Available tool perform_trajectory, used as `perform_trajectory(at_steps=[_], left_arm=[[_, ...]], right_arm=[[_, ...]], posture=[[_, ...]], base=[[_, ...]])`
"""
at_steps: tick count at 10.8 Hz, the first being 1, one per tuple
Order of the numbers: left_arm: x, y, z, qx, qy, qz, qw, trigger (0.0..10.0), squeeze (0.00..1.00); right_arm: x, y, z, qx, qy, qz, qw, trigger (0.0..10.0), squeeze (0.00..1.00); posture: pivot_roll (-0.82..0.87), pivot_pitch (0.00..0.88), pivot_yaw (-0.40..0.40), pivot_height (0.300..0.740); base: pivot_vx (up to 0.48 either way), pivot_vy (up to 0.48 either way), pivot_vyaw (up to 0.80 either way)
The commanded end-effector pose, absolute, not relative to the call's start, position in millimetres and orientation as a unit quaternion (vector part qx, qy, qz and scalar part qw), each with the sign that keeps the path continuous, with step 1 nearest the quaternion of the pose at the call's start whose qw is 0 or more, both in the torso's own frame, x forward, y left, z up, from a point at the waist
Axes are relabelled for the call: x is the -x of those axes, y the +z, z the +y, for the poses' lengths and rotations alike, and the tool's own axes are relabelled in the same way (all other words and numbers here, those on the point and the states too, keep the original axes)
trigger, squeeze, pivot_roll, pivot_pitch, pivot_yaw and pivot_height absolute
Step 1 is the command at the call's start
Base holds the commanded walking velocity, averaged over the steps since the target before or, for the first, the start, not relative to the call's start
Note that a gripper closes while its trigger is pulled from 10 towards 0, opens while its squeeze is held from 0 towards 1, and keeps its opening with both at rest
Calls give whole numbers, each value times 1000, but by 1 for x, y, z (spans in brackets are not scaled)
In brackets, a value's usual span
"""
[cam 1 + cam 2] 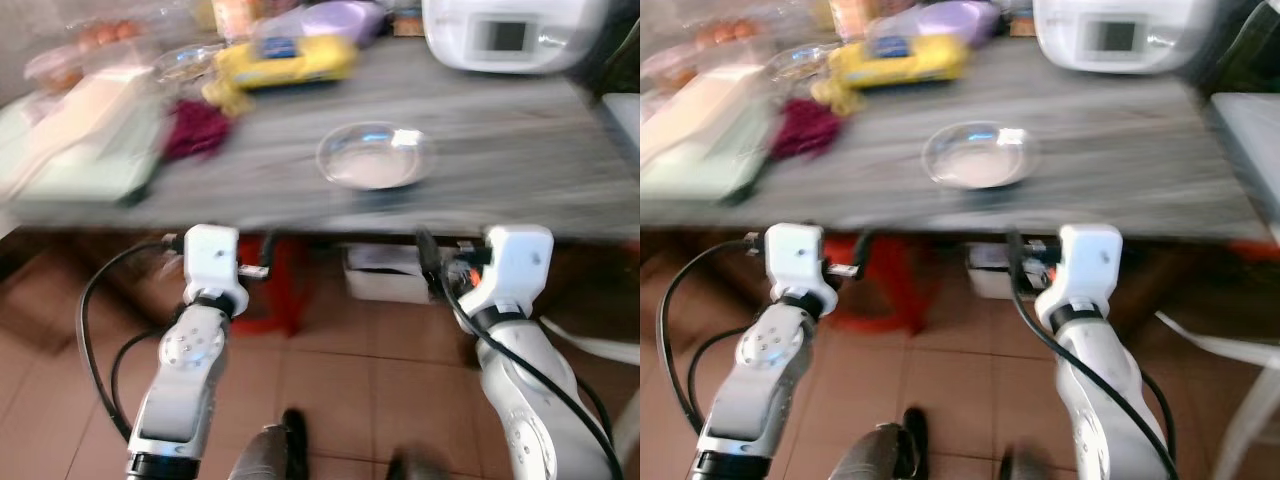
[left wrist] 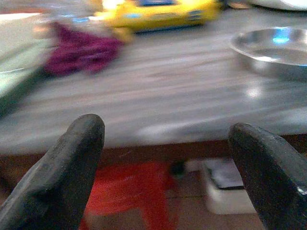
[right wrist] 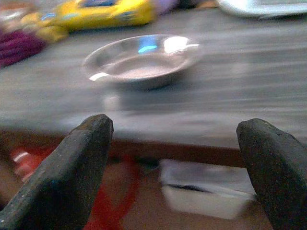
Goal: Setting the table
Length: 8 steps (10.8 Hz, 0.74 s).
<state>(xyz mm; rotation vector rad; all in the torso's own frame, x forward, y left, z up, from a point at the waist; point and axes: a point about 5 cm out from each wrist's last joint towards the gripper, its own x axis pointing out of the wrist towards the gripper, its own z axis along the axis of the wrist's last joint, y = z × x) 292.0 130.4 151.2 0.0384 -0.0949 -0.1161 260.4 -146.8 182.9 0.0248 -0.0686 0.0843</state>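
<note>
Right gripper [image 3: 175, 163] is held level just short of the table [image 1: 520, 150] edge, fingers spread wide and empty; left gripper [image 2: 168, 167] matches it, also spread wide and empty. Target item: the shallow metal bowl [image 1: 372, 155], upright near the middle of the table, ahead of the right gripper and apart from the yellow packet [image 1: 285, 60] and purple cloth [image 1: 195, 128]. Procedure, as judged: raise the right gripper above the edge, advance, take the near rim between both fingers, then lift level to avoid tipping

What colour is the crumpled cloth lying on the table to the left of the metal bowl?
The cloth is dark magenta-purple, clearest in the left wrist view.
</note>
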Motion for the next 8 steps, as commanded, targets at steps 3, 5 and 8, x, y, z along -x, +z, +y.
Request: perform_trajectory(at_steps=[3, 5, 8], left_arm=[[-288, 139, 137, -28, -52, -21, 998, 10000, 0], [-288, 140, 137, -29, -52, -21, 998, 10000, 0], [-289, 139, 137, -29, -52, -22, 998, 10000, 0]], right_arm=[[-260, 182, -147, -6, 36, -38, 999, 10000, 0], [-260, 180, -145, -21, 46, -29, 998, 10000, 0], [-260, 179, -144, -15, 52, -27, 998, 10000, 0]], posture=[[-152, 218, 99, 740], [-152, 218, 99, 740], [-149, 216, 99, 740]], base=[[-280, 0, 0], [-279, 0, 0], [-279, 0, 0]])
